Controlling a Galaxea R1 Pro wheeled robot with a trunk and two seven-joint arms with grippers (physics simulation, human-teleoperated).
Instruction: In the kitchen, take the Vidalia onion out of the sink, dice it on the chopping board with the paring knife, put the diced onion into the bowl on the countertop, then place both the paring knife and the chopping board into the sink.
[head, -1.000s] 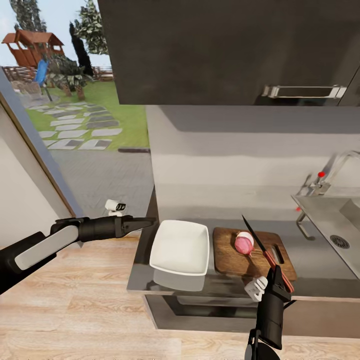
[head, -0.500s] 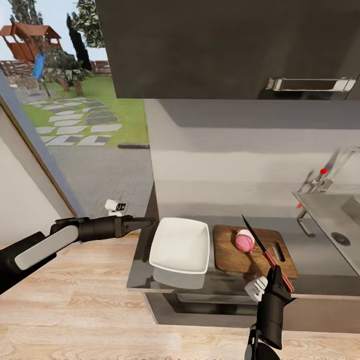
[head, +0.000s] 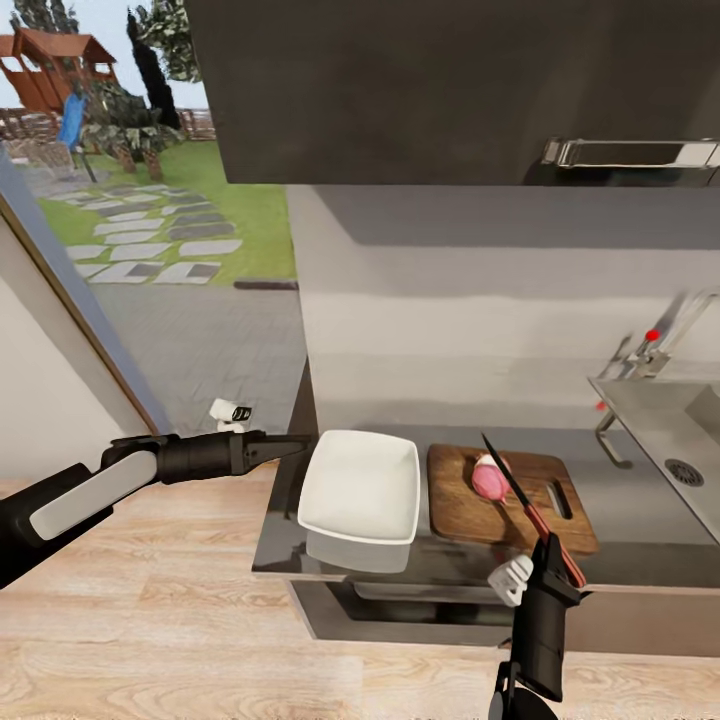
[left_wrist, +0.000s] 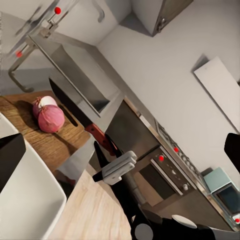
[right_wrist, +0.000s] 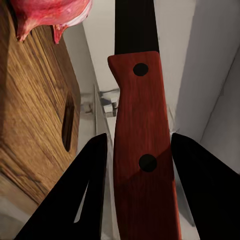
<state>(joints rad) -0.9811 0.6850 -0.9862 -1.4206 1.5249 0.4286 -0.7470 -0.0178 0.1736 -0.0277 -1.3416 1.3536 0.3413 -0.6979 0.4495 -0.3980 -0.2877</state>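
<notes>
We see one paring knife (head: 528, 510), its narrow dark blade pointed and its red handle marked by two dark rivets, clamped in our right gripper (head: 556, 563). Just beyond the blade tip, one pinkish-red Vidalia onion (head: 488, 480) lies on the one dark brown chopping board (head: 470, 510). One white bowl (head: 361, 487) sits beside the board. Our left gripper (head: 292, 441) hangs by the bowl; it stands wide open.

The dark glossy desk (head: 640, 520) carries a white bowl (head: 360, 487) beside a brown chopping board (head: 455, 500), the two just apart
</notes>
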